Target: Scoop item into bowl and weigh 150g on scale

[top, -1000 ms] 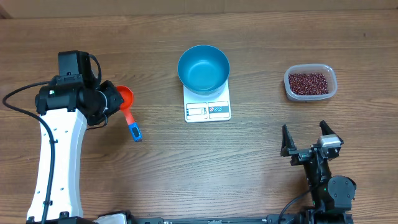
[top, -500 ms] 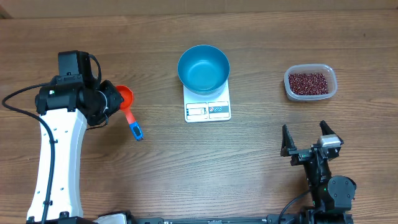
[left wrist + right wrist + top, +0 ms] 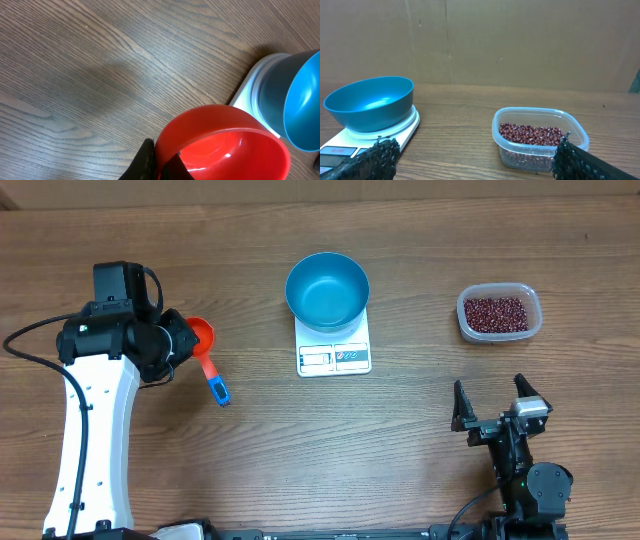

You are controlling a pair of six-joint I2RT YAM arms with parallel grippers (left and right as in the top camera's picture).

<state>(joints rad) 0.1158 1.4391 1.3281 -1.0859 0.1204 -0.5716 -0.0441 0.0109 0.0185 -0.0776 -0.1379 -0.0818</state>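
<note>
No shift since before: left fingers (image 3: 146, 160) clenched on red scoop (image 3: 225, 145), bowl (image 3: 300, 100) apart; right fingers (image 3: 380, 155) spread, beans (image 3: 530, 134) ahead.

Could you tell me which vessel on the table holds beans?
The clear container at far right; the blue bowl on the scale and the red scoop are empty.

The blue bowl (image 3: 370, 102) sits on the white scale (image 3: 404, 129), apart from the clear container (image 3: 520, 156) holding red-brown beans (image 3: 530, 134).
</note>
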